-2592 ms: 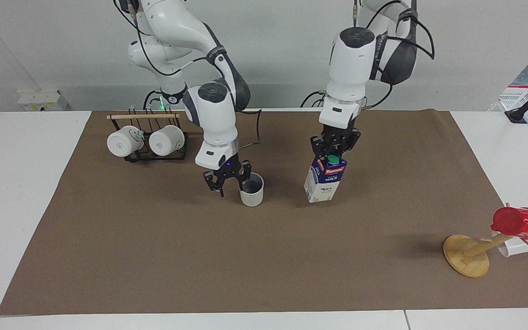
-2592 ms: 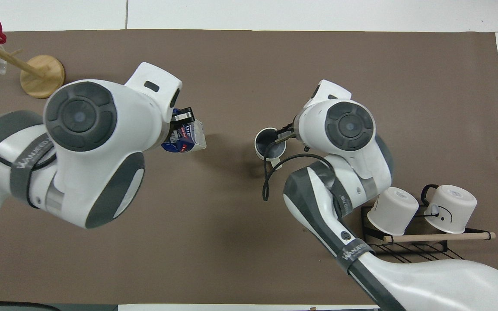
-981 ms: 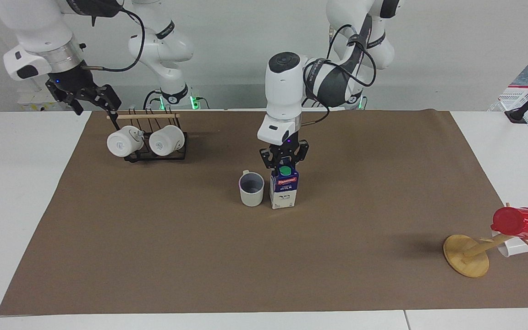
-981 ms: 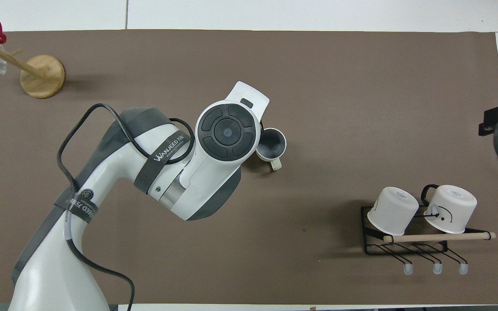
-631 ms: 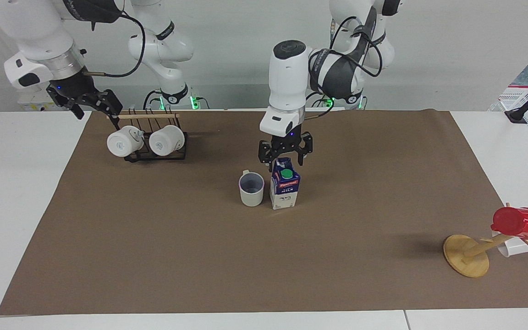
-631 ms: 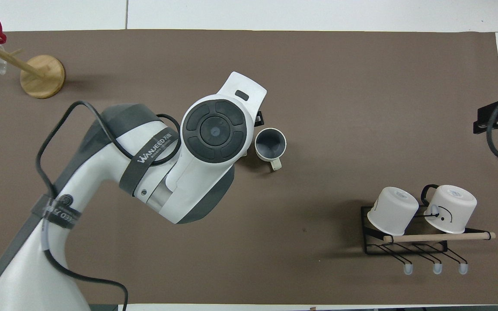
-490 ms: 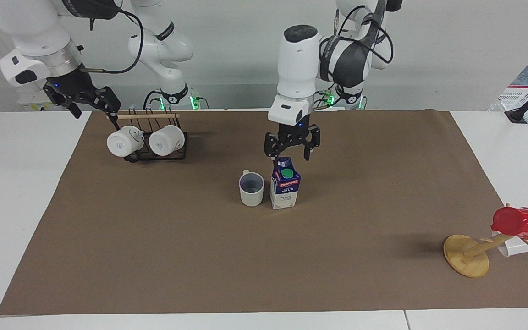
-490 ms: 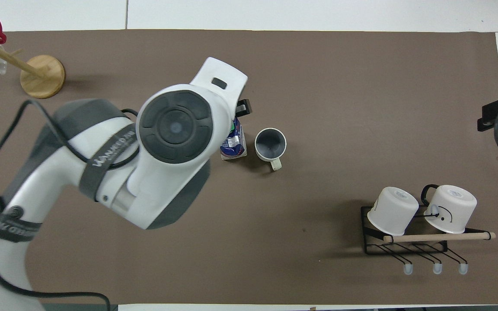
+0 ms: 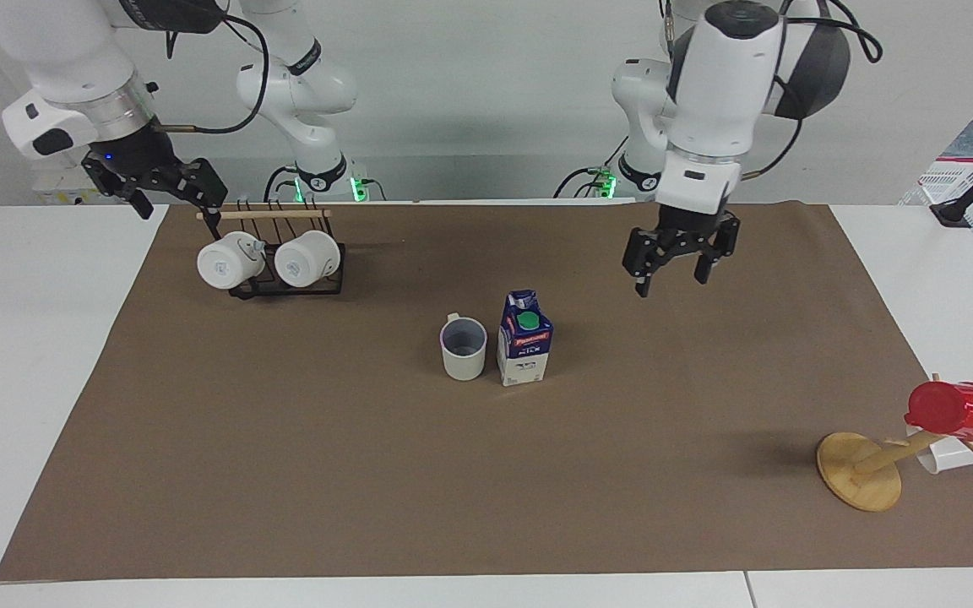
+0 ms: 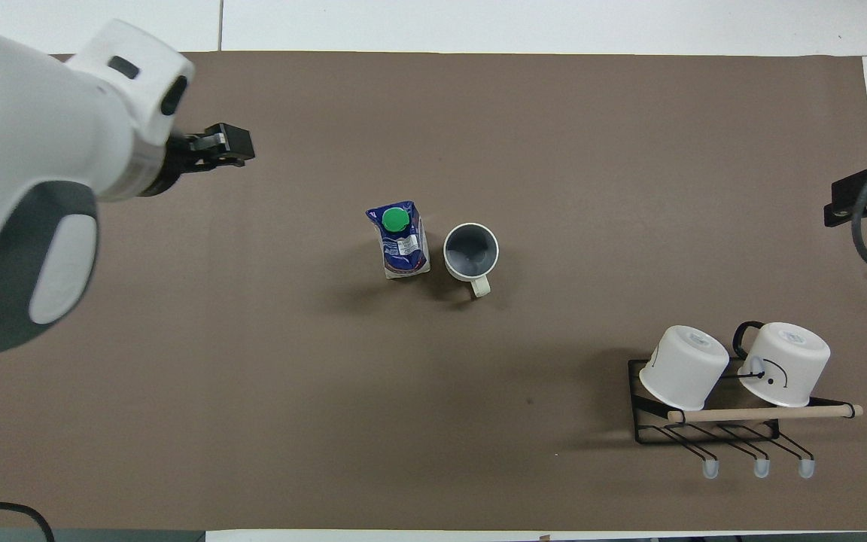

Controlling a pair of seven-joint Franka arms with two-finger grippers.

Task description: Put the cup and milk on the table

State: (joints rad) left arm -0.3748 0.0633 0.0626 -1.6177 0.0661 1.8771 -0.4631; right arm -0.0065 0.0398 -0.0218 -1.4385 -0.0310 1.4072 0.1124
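The cup [image 9: 463, 348], an off-white mug with a grey inside, stands upright on the brown paper of the table [image 9: 368, 473]. The milk [image 9: 525, 339], a blue and white carton with a green cap, stands upright beside it, toward the left arm's end. Both also show in the overhead view, the cup [image 10: 471, 252] and the milk [image 10: 402, 241]. My left gripper [image 9: 671, 285] is open and empty, raised over bare paper apart from the milk; it also shows in the overhead view [image 10: 234, 148]. My right gripper [image 9: 180, 215] is open and empty, raised beside the mug rack.
A black wire rack [image 9: 284, 287] holds two white mugs [image 9: 271, 262] near the robots at the right arm's end. An upright wooden mug tree [image 9: 862, 469] carries a red cup [image 9: 955, 411] at the left arm's end, farther from the robots.
The left gripper set the milk down beside the cup, opened, rose and swung away toward the left arm's end. The right gripper had left the cup earlier and now waits by the rack.
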